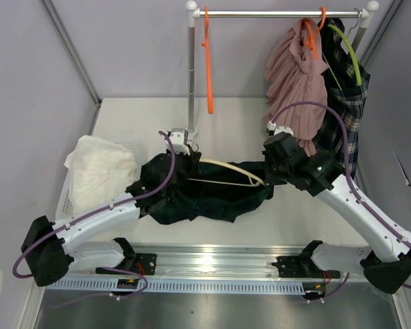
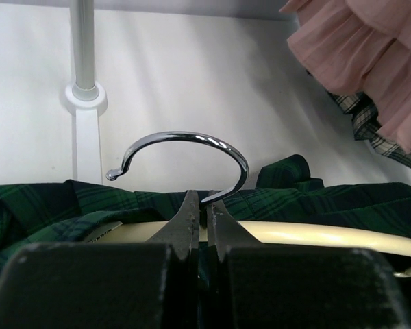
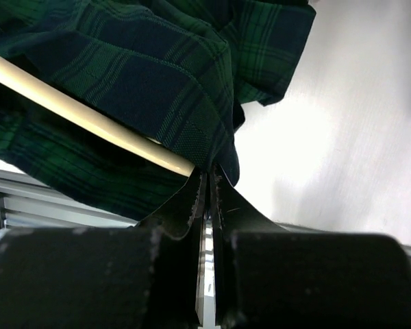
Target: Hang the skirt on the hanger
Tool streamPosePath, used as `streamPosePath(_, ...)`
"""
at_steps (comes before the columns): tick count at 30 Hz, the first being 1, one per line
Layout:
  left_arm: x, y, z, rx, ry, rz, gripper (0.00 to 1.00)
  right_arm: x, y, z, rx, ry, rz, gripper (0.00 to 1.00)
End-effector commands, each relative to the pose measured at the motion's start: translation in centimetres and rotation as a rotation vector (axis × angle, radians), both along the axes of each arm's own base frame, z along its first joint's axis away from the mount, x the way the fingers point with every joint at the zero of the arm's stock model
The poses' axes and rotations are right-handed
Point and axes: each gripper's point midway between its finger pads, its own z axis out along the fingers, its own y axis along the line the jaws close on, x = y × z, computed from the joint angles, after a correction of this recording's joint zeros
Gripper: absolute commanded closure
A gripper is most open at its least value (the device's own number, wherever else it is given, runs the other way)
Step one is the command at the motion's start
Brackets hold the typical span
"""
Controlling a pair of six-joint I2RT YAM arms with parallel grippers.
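A dark green plaid skirt (image 1: 212,195) is held up over the table's middle, draped over a cream hanger (image 1: 234,171). My left gripper (image 1: 183,152) is shut on the neck of the hanger's chrome hook (image 2: 192,145); in the left wrist view the gripper (image 2: 205,205) pinches it just above the cream bar (image 2: 308,235), with the skirt (image 2: 342,200) behind. My right gripper (image 1: 270,171) is at the hanger's right end. In the right wrist view it (image 3: 209,177) is shut on the skirt's edge (image 3: 157,75), beside the bar's end (image 3: 82,113).
A clothes rack stands at the back: pole (image 1: 190,75), rail (image 1: 281,13), an orange hanger (image 1: 208,62), a pink garment (image 1: 294,75) and a plaid garment (image 1: 348,103) on a green hanger. A white cloth (image 1: 103,171) fills a basket at the left.
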Motion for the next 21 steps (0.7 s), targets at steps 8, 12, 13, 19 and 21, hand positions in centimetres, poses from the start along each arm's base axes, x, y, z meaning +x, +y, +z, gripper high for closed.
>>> streamPosePath(8, -1.5, -1.2, 7.6, -0.017, -0.152, -0.037, 1.00, 0.9, 0.6, 9.0, 0.092, -0.181, -0.033, 1.00)
streamPosePath(12, -2.5, -1.9, 9.6, -0.047, -0.180, -0.079, 1.00, 1.1, 0.8, 8.5, 0.074, -0.178, -0.038, 1.00)
streamPosePath(13, -2.8, -2.2, 10.0, -0.057, -0.186, -0.099, 1.00, 1.1, 0.9, 8.4, 0.071, -0.177, -0.037, 1.00)
streamPosePath(19, -5.2, -4.7, 12.6, -0.088, -0.225, -0.249, 1.00, 1.7, 1.7, 8.8, 0.063, -0.190, -0.034, 1.00)
streamPosePath(21, -5.3, -4.8, 12.7, -0.091, -0.212, -0.257, 1.00, 1.8, 2.0, 9.0, 0.058, -0.192, -0.031, 1.00)
